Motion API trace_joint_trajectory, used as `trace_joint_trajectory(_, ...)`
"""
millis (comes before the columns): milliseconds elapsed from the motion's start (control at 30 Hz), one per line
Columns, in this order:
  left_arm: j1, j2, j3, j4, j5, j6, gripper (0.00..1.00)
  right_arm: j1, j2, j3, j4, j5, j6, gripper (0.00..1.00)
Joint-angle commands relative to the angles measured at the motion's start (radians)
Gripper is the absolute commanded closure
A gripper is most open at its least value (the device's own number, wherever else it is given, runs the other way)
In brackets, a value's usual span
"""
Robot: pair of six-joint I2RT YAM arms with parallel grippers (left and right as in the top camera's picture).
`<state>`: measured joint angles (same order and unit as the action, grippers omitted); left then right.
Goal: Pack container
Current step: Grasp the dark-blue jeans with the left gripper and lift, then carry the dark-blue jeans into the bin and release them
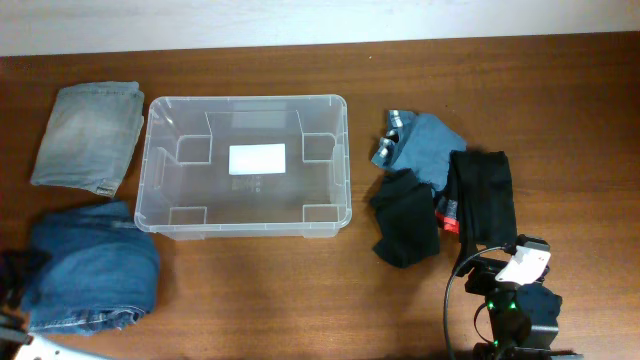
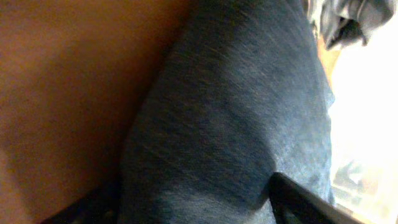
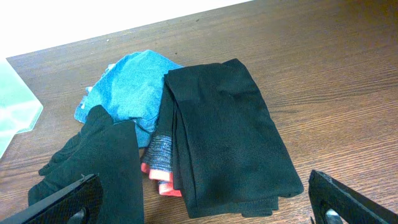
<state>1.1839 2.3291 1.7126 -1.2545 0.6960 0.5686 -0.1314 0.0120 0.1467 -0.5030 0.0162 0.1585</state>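
The clear container stands in the middle of the table, holding only the white label on its base; its corner also shows in the right wrist view. My left gripper is open at the front left, its fingers spread on either side of the folded dark blue jeans, which also show in the overhead view. My right gripper is open at the front right, just short of a pile of clothes: a long black garment, a second black garment, a blue cloth and an orange-cuffed sock.
Folded pale grey jeans lie left of the container. The clothes pile lies to its right. The right arm's base is at the front edge.
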Motion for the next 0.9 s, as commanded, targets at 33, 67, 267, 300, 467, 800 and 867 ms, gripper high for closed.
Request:
trace_joint_trajectory(33, -0.085, 0.063, -0.031, -0.015, -0.068, 0.031, 0.53, -0.006, -0.008, -0.006, -0.002, -0.006, 0.008, 0.02)
trace_joint_trajectory(67, -0.09, 0.063, -0.031, -0.019, -0.063, 0.031, 0.58, -0.006, -0.008, -0.006, -0.002, -0.005, 0.008, 0.02)
trace_joint_trajectory(267, -0.101, 0.063, -0.013, -0.097, 0.022, 0.031, 1.0, -0.006, -0.008, -0.006, -0.002, -0.005, 0.008, 0.02)
trace_joint_trajectory(300, -0.101, 0.062, 0.004, -0.131, 0.042, 0.031, 1.0, -0.006, -0.008, -0.006, -0.002, -0.005, 0.008, 0.02)
trace_joint_trajectory(467, -0.101, 0.048, 0.125, -0.288, 0.069, 0.031, 1.0, -0.006, -0.008, -0.006, -0.002, -0.005, 0.008, 0.02)
trace_joint_trajectory(800, -0.106, -0.233, 0.359, -0.431, 0.276, 0.027, 1.0, -0.006, -0.008, -0.006, -0.002, -0.005, 0.008, 0.02)
trace_joint_trajectory(867, -0.121, -0.358, 0.366, -0.401, 0.386, 0.017, 1.0, -0.006, -0.008, -0.006, -0.002, -0.005, 0.008, 0.02)
